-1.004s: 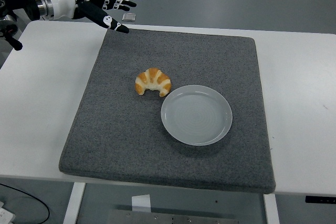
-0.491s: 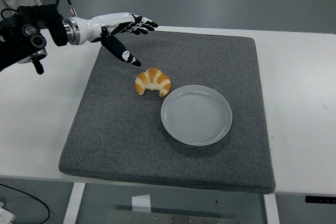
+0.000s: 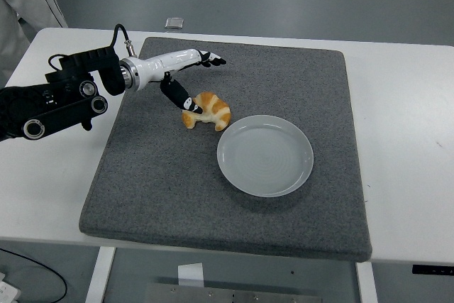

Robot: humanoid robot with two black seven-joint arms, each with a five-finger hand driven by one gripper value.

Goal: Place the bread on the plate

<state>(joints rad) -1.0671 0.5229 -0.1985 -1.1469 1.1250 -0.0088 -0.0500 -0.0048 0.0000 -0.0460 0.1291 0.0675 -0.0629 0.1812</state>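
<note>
Head view, left hand fingers spread, thumb at bread, plate beside.

Black robot arm with round silver joint discs, a thin black cable, and a white-shelled left hand (black fingertips).

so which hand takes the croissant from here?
Left. The left hand is already at the croissant, thumb by its left end, fingers spread behind it. No right arm is in view. The plate sits just beside the croissant.
</note>
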